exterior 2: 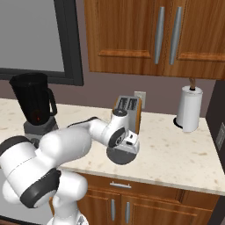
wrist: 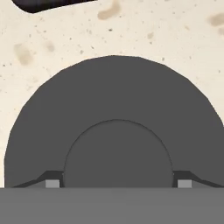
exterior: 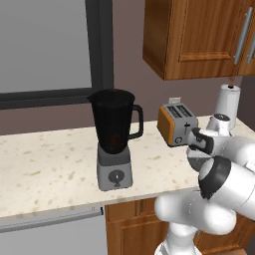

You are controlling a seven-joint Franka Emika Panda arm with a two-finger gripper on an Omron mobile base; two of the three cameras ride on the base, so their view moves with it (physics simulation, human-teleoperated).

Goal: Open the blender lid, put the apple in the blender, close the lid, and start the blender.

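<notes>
Blender [exterior: 115, 142] stands on the speckled counter [exterior: 45, 169], left of the arm, under the dark window frame [exterior: 99, 45]. Jar is open at the top, no cap on its rim. A dim reddish shape shows low inside the jar through the smoky wall, probably the apple [exterior: 115, 141]; too murky to be sure. The same red glint shows in the right base view, low in the jar [exterior 2: 38, 117].

Blender lid [wrist: 113, 127] is held in the gripper above the counter, seen from straight above in the hand view: a broad dark disc with a raised round knob at its centre. In the right base view its edge shows as a grey disc [exterior 2: 123, 157] below the hand, above the counter in front of the toaster [exterior 2: 128, 112].

Gripper [wrist: 118, 183] hangs directly over the lid, pointing down. Its two fingertips [wrist: 52, 183] stand one on each side of the centre knob, jaws closed on the knob. Tips sit close against the knob's flanks. The lid is lifted, held up off the counter. So: jaws clenched on the knob from both sides.

Toaster has orange sides and stands well to the right of the blender. Paper towel roll [exterior 2: 190, 110] stands upright farther right, near the wall. Wooden cabinets [exterior 2: 145, 35] hang above.
</notes>
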